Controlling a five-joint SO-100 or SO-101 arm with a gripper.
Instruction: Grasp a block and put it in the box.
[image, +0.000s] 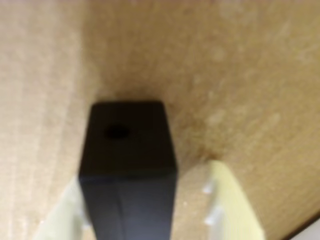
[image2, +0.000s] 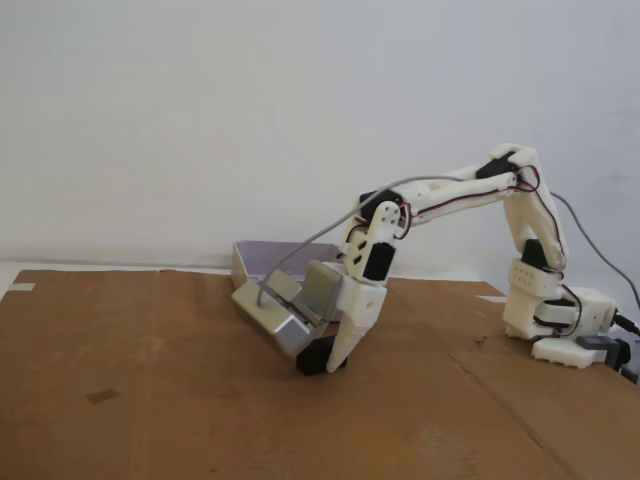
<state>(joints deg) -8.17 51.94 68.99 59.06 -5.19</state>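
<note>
The fingers are closing on the block on the desk; lifting it into the box remains.

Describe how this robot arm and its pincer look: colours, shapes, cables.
In the fixed view the arm is built of cream-white plastic links with black servo blocks at the joints. Thin red and dark wires run along the upper link, and a grey cable arcs to a grey metallic housing beside the pincer. In the wrist view the fingers look pale yellowish-white and tapered.
</note>
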